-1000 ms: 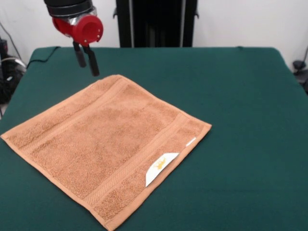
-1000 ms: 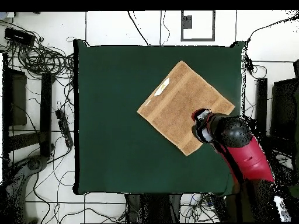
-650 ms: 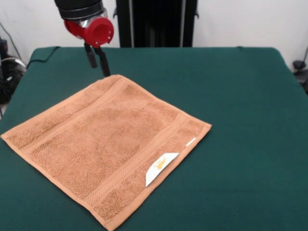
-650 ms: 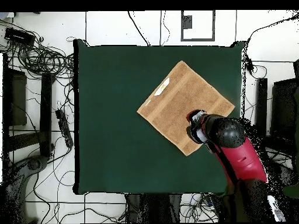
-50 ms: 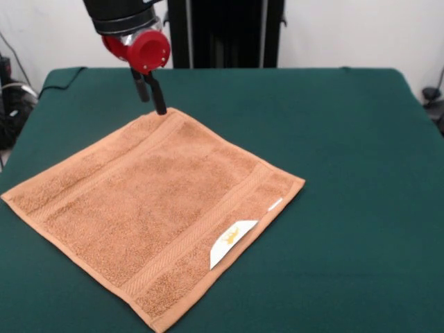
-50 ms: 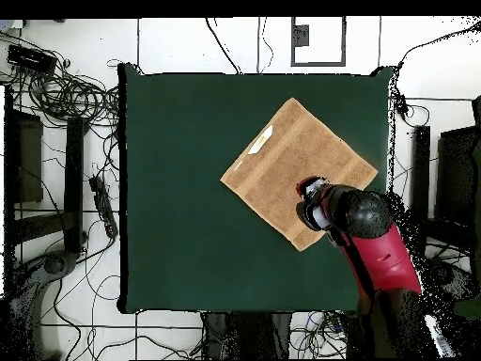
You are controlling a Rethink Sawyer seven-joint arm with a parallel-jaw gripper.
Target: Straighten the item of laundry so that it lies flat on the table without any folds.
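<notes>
The gripper [image 5: 155,94] has moved a little further in above the towel's far part over the last second. The towel [image 5: 149,208] itself hasn't budged: it lies spread as 1 flat sheet toward the table's [image 5: 361,208] near left corner, white label [image 5: 232,243] showing at its near right edge, no fold that I can see (so the job looks all but done). The 2 dark fingers [image 5: 159,96] hang fully open, holding nothing. Their tips hang well above the towel, and they don't touch it.
</notes>
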